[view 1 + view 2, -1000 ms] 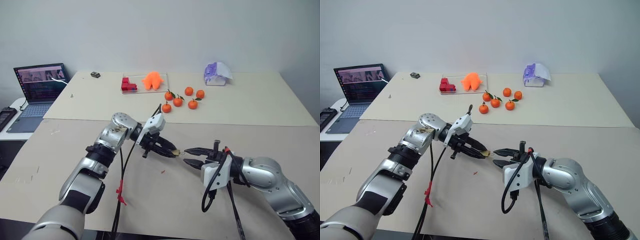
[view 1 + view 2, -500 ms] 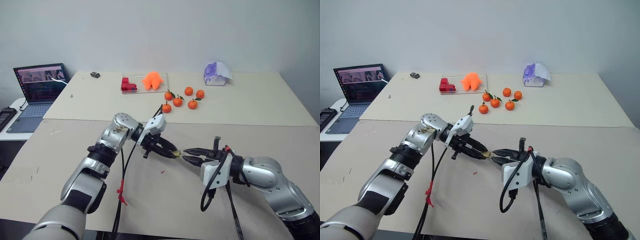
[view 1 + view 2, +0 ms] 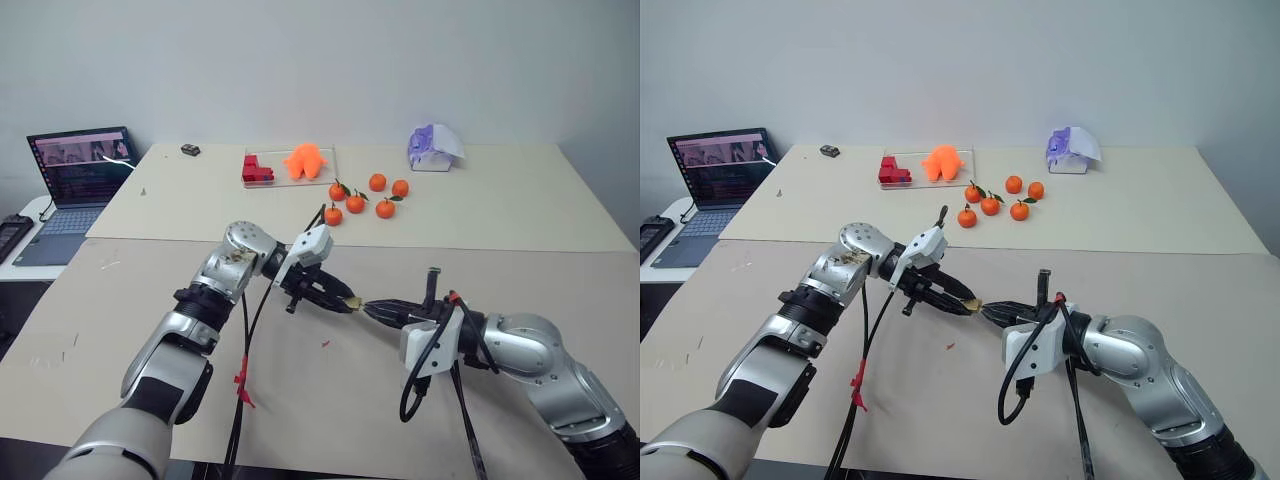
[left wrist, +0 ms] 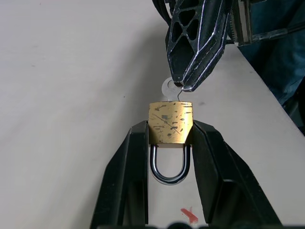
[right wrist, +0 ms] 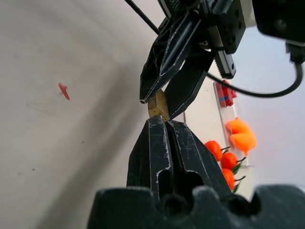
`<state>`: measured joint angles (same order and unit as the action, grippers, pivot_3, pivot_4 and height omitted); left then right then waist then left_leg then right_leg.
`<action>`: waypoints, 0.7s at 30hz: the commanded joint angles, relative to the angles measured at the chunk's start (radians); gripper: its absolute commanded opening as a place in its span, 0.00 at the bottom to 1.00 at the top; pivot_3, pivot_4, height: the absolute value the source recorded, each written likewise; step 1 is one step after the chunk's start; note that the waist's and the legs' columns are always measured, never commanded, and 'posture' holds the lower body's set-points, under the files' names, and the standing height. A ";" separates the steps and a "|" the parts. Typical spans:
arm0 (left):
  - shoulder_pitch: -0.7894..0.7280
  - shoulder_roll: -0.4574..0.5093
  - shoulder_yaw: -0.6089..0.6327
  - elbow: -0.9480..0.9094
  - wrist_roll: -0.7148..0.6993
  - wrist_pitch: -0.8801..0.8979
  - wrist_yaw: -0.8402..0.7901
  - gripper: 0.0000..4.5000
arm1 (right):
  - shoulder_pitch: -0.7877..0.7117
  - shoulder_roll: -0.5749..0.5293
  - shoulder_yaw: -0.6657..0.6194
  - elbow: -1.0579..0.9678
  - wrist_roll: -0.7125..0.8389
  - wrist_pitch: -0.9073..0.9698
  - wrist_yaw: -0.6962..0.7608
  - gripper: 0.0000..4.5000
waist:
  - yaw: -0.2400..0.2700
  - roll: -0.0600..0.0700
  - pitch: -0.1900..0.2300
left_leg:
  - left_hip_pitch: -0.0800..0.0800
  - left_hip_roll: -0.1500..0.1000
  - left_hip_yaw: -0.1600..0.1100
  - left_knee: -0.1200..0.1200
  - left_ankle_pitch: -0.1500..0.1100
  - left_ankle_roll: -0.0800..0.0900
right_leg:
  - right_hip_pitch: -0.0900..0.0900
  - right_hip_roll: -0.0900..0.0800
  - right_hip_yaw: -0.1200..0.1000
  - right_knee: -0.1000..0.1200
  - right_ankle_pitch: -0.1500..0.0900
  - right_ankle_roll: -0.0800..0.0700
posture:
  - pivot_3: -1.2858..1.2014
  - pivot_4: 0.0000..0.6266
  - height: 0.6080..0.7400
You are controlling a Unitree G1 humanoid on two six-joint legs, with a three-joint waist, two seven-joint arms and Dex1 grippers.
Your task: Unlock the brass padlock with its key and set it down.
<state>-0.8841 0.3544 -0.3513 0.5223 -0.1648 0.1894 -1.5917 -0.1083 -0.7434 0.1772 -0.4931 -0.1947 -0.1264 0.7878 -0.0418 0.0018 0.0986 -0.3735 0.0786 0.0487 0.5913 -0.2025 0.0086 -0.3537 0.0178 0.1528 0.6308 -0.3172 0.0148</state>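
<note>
Beige tabletop (image 3: 560, 210) lies under both arms. Above it, nearest the robot, the right gripper (image 4: 180, 87) is pinched tight on the key (image 4: 169, 87), seated in the brass padlock (image 4: 170, 122). Twist gently, keeping the key in line. Just beyond, the left gripper (image 4: 170, 143) clamps the scuffed gold body, its silver shackle closed. Oranges (image 3: 362, 197) sit well behind.

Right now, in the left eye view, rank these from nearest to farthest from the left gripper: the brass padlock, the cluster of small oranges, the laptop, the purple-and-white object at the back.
1. brass padlock: clamped in the left gripper.
2. small oranges: behind it, mid-table.
3. purple-and-white object: far back, right side.
4. laptop: off the table's left edge. Items 3 and 4 are close to call.
</note>
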 commanded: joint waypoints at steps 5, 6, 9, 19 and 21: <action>-0.029 -0.008 0.016 -0.177 -0.015 0.021 0.048 0.18 | -0.064 0.045 -0.026 -0.077 0.131 0.262 0.038 0.01 | 0.002 0.000 0.000 | 0.000 0.000 0.000 0.000 0.000 0.000 | 0.000 0.000 0.000 0.000 0.001 -0.002 | 0.52 0.24 0.88; -0.028 -0.010 0.020 -0.194 -0.030 0.046 0.048 0.18 | -0.067 0.048 -0.027 -0.083 0.142 0.281 0.041 0.01 | 0.003 0.000 0.000 | 0.000 0.000 0.000 0.000 0.000 0.000 | 0.000 0.000 0.000 0.000 0.001 -0.002 | 0.52 0.24 0.88; -0.020 -0.005 0.014 -0.208 -0.021 0.039 0.052 0.18 | -0.073 0.055 -0.029 -0.100 0.174 0.338 0.049 0.01 | 0.003 0.000 0.000 | 0.000 0.000 0.000 0.000 0.000 0.000 | 0.000 0.000 0.000 0.000 0.001 -0.001 | 0.52 0.24 0.88; -0.038 -0.024 0.052 -0.255 -0.124 0.262 0.042 0.18 | -0.114 -0.005 -0.003 -0.059 -0.133 -0.067 -0.096 0.01 | 0.002 0.000 0.000 | -0.001 0.000 0.000 0.000 0.000 0.000 | -0.001 0.000 0.000 0.000 -0.001 0.003 | 0.52 0.24 0.88; -0.058 -0.025 0.066 -0.270 -0.164 0.333 0.038 0.18 | -0.107 0.002 -0.011 -0.058 -0.136 -0.095 -0.110 0.13 | 0.001 0.000 0.000 | -0.001 0.000 0.000 0.000 0.000 0.000 | -0.001 0.000 0.000 0.000 -0.001 0.002 | 0.52 0.24 0.88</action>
<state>-0.8957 0.3358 -0.3302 0.3090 -0.2601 0.4698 -1.5399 -0.2120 -0.7453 0.1815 -0.5392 -0.3174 -0.1818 0.6987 -0.0412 0.0019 0.0986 -0.3743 0.0785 0.0484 0.5914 -0.2025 0.0086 -0.3546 0.0179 0.1527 0.6310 -0.3186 0.0172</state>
